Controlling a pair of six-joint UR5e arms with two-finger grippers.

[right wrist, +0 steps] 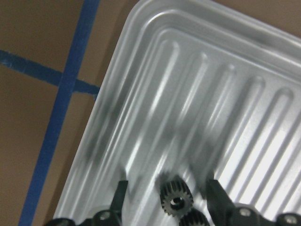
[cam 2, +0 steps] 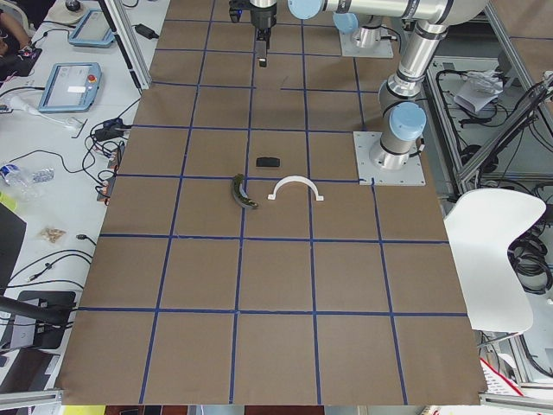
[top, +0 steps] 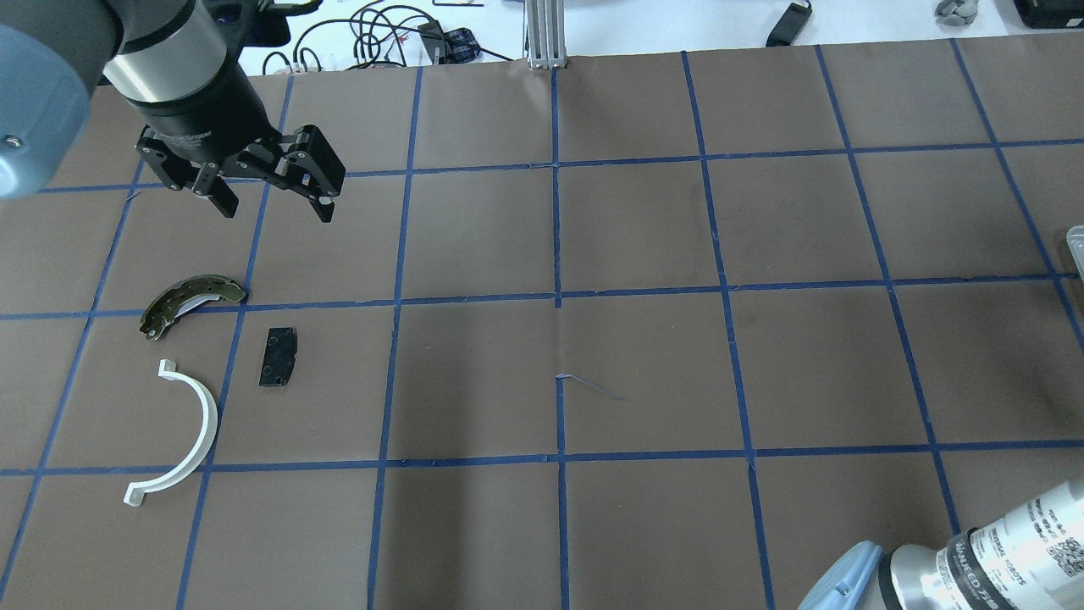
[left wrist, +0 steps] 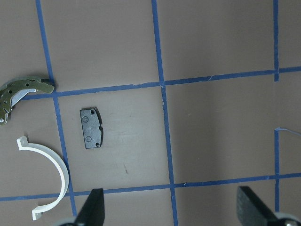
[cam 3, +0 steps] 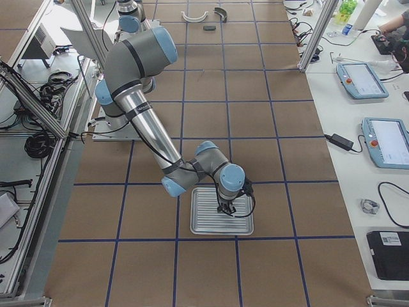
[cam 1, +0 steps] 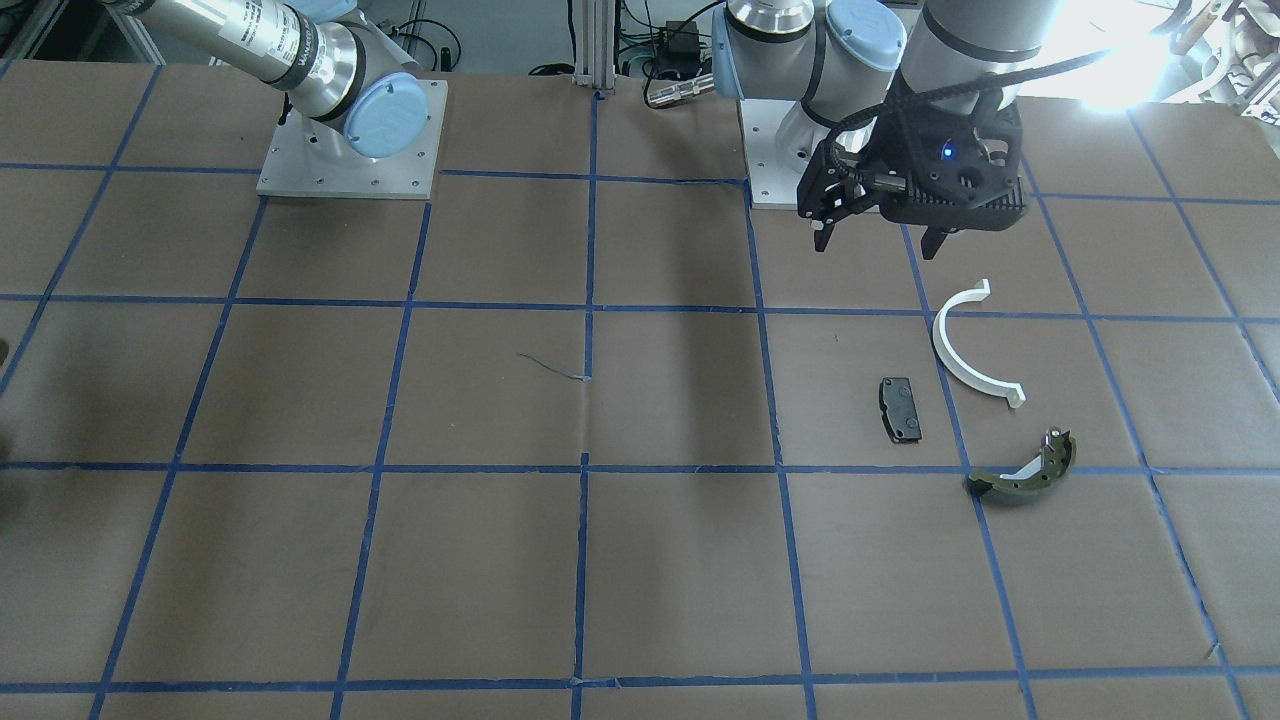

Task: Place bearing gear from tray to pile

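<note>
A small dark bearing gear stands on the ribbed metal tray. My right gripper is open, one finger on each side of the gear with gaps showing. Another gear peeks in at the bottom edge. The pile lies far off: a white half-ring, a black pad and an olive curved shoe. My left gripper hangs open and empty above the table just beyond the pile, and its camera looks down on the pad.
The tray sits near the table's end on my right, with the right arm bent low over it. Blue tape lines grid the brown table cover. Arm base plates stand at the table's robot-side edge. Benches with cables and tablets line the operators' side.
</note>
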